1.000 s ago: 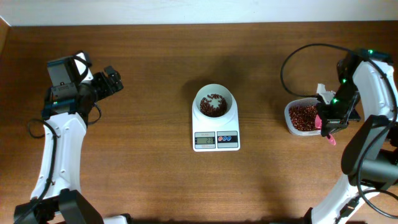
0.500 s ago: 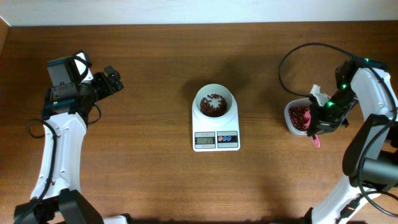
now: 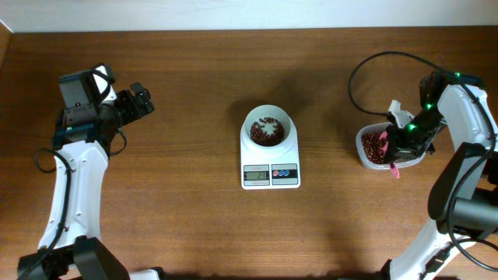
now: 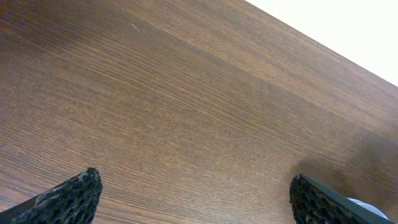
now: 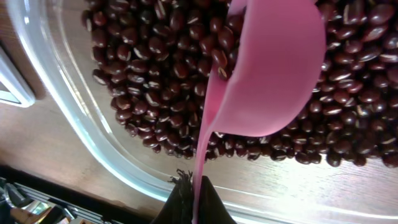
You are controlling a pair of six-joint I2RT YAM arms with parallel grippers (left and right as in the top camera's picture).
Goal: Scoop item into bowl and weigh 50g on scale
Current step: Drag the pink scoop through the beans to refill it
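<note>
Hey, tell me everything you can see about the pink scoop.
The scoop looks like smooth, glossy pink plastic: a rounded cup on a thin flat handle. The right gripper is shut partway along the handle. The cup is tipped down among the beans in the clear tub and seems to touch them. Part of its inside shows, with some beans in it.

Dark fingers (image 5: 176,202) pinch the thin handle of a pink plastic scoop (image 5: 267,68) over small red-brown beans (image 5: 149,74) in a clear plastic tub (image 5: 59,93).
</note>
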